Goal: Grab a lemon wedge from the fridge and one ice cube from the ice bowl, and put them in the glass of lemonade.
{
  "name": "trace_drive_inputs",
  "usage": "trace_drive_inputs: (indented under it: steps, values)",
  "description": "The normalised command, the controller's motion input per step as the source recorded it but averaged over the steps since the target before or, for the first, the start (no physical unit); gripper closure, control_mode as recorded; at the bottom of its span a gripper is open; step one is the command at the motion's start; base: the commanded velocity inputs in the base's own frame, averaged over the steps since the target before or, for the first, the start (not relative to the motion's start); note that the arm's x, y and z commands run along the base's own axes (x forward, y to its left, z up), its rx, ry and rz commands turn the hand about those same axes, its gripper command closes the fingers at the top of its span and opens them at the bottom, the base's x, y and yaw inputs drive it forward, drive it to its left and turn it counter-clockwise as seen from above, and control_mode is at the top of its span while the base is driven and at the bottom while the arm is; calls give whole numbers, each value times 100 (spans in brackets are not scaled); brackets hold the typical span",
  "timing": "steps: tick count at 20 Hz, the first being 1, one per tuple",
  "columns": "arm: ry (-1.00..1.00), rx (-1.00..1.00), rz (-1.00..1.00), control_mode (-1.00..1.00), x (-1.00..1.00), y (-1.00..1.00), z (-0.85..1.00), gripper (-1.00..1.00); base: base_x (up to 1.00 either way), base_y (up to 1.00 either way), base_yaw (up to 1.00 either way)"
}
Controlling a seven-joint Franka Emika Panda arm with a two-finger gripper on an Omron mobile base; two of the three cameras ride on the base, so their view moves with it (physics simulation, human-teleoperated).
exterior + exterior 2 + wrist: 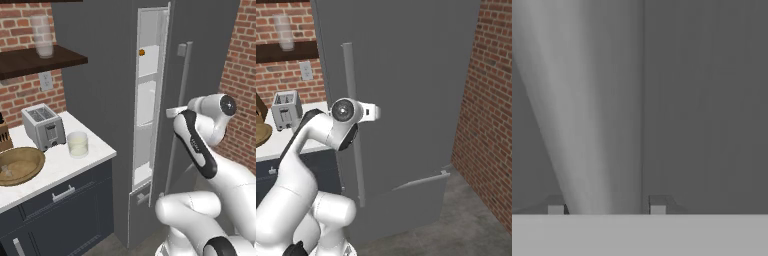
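You are in the first step: opening the tall dark grey fridge (100,75), which takes the middle of the left base picture. Its door is only partly open, and a narrow strip of pale white shelves shows at upper centre. The long light grey bar handle (602,110) runs up the hand picture, between the two pale grey tips of the pincer (607,205). The tips stand on either side of the bar; I cannot tell if they press it. No lemon wedge can be made out in the gap. At lower left, on the white surface (95,150), are the wide tan wooden ice bowl (20,165) and the short clear glass of lemonade (78,144). Next, I judge, you must pull the door much wider.
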Motion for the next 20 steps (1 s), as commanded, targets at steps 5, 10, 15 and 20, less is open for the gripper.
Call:
trace_drive_inputs:
  steps: [5, 10, 15, 20]
  values:
    - [3, 5, -10, -100, -61, -91, 31, 100, 0, 0, 0]
    - [0, 8, -2, -100, -59, -100, 31, 100, 0, 0, 0]
    - [0, 8, 0, -100, -45, -97, 54, 100, 0, 0, 0]
    - [0, 8, -3, -100, -43, -97, 69, 100, 0, 0, 0]
